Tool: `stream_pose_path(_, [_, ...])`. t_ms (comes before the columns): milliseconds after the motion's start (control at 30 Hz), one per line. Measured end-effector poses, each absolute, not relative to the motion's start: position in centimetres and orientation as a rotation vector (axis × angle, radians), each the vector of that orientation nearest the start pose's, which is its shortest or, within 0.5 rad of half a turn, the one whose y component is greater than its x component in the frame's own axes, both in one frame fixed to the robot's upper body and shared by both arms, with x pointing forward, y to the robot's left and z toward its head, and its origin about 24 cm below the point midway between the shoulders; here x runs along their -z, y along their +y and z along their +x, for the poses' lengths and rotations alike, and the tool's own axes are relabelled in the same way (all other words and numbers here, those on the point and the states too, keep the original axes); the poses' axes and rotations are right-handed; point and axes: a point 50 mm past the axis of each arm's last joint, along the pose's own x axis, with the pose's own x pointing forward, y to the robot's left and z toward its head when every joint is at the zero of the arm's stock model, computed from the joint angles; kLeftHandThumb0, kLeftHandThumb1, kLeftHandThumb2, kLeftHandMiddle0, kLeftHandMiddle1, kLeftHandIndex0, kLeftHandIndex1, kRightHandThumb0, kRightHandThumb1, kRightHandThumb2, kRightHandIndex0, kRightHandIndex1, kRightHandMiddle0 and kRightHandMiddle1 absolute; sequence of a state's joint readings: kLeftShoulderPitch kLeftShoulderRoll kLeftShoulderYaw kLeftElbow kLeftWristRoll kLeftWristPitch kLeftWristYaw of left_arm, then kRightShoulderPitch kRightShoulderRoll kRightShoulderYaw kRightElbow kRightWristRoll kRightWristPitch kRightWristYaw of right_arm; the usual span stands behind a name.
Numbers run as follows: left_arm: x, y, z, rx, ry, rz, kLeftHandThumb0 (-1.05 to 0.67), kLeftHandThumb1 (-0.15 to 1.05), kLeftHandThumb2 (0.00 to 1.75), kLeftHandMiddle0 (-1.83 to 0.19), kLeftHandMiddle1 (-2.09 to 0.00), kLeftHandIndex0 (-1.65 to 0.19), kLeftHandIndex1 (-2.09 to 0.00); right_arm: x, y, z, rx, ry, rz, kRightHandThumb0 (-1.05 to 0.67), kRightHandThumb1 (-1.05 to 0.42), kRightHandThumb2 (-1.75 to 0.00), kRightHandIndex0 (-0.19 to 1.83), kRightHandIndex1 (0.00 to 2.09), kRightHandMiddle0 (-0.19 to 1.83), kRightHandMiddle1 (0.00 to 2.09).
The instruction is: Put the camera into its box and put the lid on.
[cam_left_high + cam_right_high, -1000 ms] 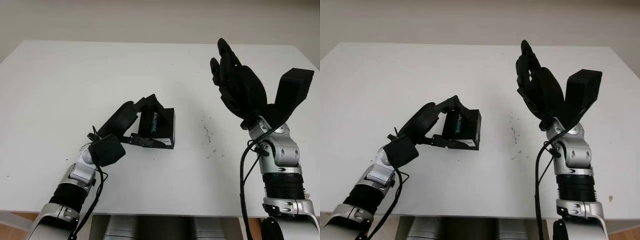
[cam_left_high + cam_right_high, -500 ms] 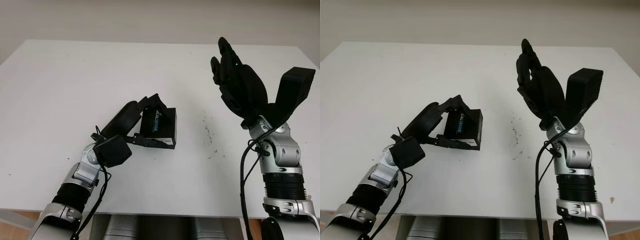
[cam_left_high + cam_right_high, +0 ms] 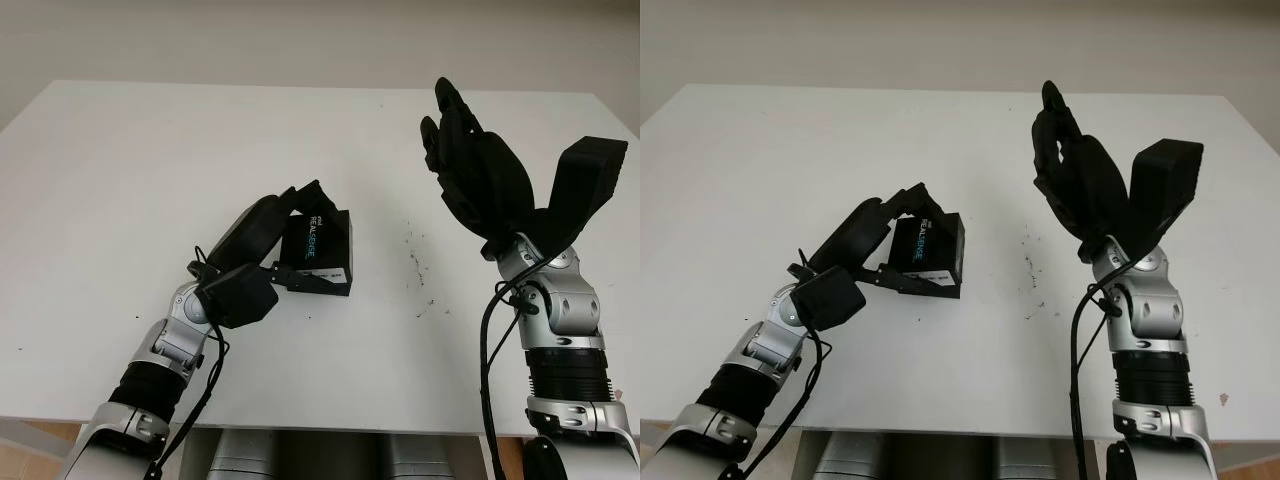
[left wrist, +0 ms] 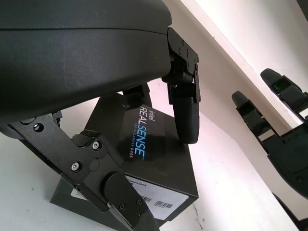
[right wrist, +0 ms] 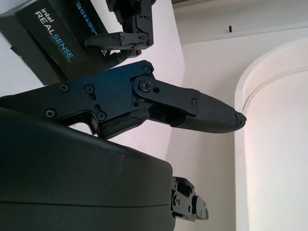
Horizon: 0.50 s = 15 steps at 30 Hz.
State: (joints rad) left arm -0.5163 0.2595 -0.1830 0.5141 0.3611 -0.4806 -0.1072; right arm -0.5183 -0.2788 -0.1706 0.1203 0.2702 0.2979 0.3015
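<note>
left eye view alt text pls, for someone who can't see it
The robot's left hand grips a black RealSense box on a white table. Its right hand is open, raised above the table's right side.

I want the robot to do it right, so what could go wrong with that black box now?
The left hand clamps the black box by its edges, and the box sits flat on the white table; it might slip if the fingers loosen. The right hand is raised off to the side, open, so it probably could not steady the box in time.
</note>
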Motion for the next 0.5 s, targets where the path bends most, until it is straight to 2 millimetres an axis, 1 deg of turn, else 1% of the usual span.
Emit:
stream_pose_path(167, [-10.19,11.68,33.32,0.442,-0.419,0.692,-0.08,0.95,0.05,-0.32,-1.55,-0.28,-1.48,-15.33,-19.21,33.74,-0.254,-0.133,0.031,-0.79,-1.05,-0.69,-0.19,0.0,-0.19,0.0])
stream_pose_path(500, [-10.52,11.52,33.53,0.462,-0.404,0.715,-0.09,0.95,0.05,-0.34,-1.55,-0.3,-1.46,-15.4,-19.11,33.58,-0.246,-0.14,0.032,-0.77,-1.05,-0.71,-0.19,0.0,-0.19,0.0])
